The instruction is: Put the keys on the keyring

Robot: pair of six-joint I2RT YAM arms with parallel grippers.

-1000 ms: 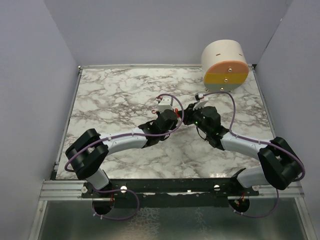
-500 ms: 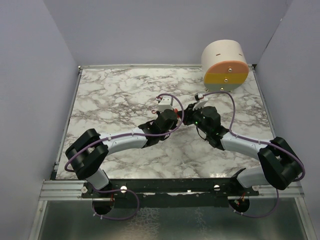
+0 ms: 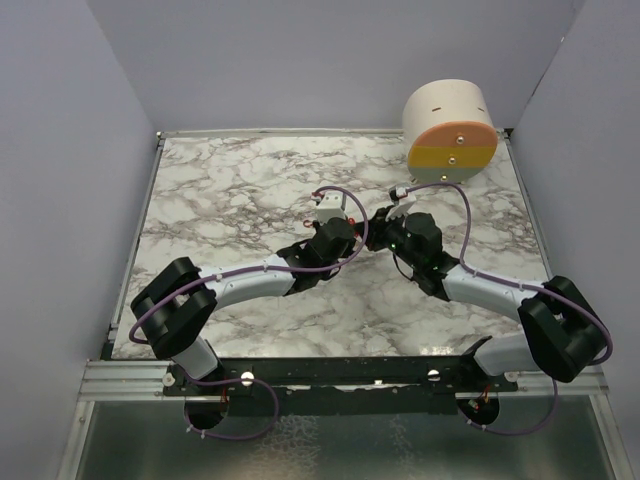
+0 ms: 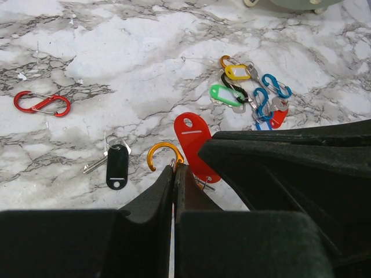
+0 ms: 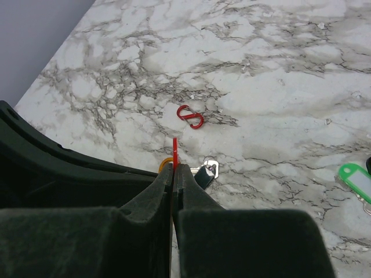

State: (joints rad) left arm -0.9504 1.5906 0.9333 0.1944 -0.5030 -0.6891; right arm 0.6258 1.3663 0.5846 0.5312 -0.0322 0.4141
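Two matching robot arms. The left arm [image 3: 250, 280] and right arm [image 3: 480, 290] each have pale grey, rounded link shells between chunky black joint housings [image 3: 175, 300]. A thin purple cable [image 3: 341, 191] loops loosely along each arm — from base to wrist. A small green light [image 3: 396, 243] glows on the right wrist. Up close, the left gripper [image 4: 174, 169] and right gripper [image 5: 173, 169] have matte black, wedge-shaped fingers.
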